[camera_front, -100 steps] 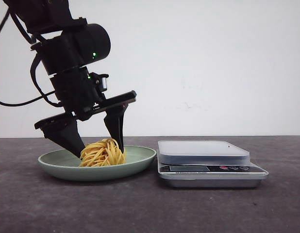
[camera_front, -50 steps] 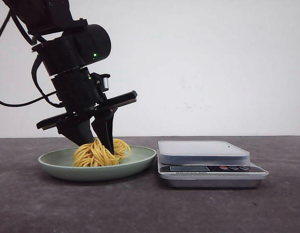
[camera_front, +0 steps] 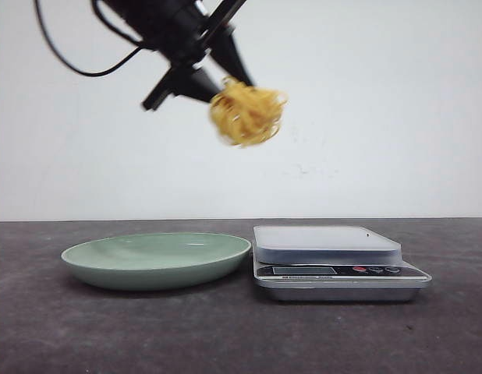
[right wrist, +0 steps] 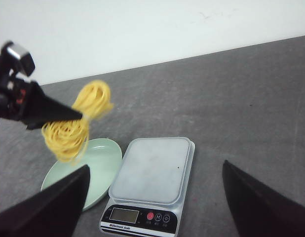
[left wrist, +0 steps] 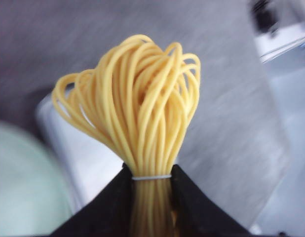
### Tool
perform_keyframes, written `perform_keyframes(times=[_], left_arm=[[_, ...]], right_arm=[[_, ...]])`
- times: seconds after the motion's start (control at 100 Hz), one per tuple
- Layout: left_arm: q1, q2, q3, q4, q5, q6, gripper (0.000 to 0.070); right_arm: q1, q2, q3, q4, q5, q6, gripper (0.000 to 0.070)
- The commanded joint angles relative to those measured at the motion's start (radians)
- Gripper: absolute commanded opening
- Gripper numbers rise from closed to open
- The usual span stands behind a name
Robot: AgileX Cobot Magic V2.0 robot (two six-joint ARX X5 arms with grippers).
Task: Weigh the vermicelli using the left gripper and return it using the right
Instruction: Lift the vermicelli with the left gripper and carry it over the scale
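High above the table (camera_front: 85, 335), the left gripper (camera_front: 219, 78) had the vermicelli (camera_front: 247, 114) up in the air, pinched tight between its two black fingers (camera_front: 196, 84) and blurred in the front view. The yellow bundle hung well clear of everything, over the gap where the pale green plate (camera_front: 157, 259) met the silver scale (camera_front: 334, 261). From the left wrist, what a close look: the strands (left wrist: 137, 108) fanned out in loops from the fingertips (left wrist: 192, 207), bound by a thin pale band right where the jaws squeezed them. Down below, plate and scale sat side by side, nearly touching, the scale's platform (right wrist: 153, 169) bare. The right gripper (right wrist: 152, 207) hovered off to the side, its fingers (right wrist: 256, 197) spread wide apart and holding nothing, looking down at the scale's display (right wrist: 123, 215) and buttons.
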Motion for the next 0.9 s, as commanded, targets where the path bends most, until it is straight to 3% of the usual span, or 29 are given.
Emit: perform_keyframes(times=[0.0, 0.15, 0.38, 0.89], left_arm=[[-0.028, 0.023, 0.012, 0.057, 0.011, -0.082, 0.0004], [-0.078, 0.054, 0.012, 0.165, -0.016, -0.146, 0.0004], [-0.117, 0.143, 0.012, 0.231, -0.121, -0.169, 0.0005], [-0.137, 0.326, 0.012, 0.236, -0.127, -0.180, 0.0006]], right_arm=[[0.000, 0.004, 0.017, 0.009, -0.003, -0.010, 0.0544], [0.000, 0.004, 0.017, 0.009, -0.003, -0.009, 0.0544], [0.000, 0.004, 0.017, 0.008, -0.004, -0.005, 0.0544], [0.000, 0.004, 0.017, -0.014, -0.004, -0.010, 0.0544]])
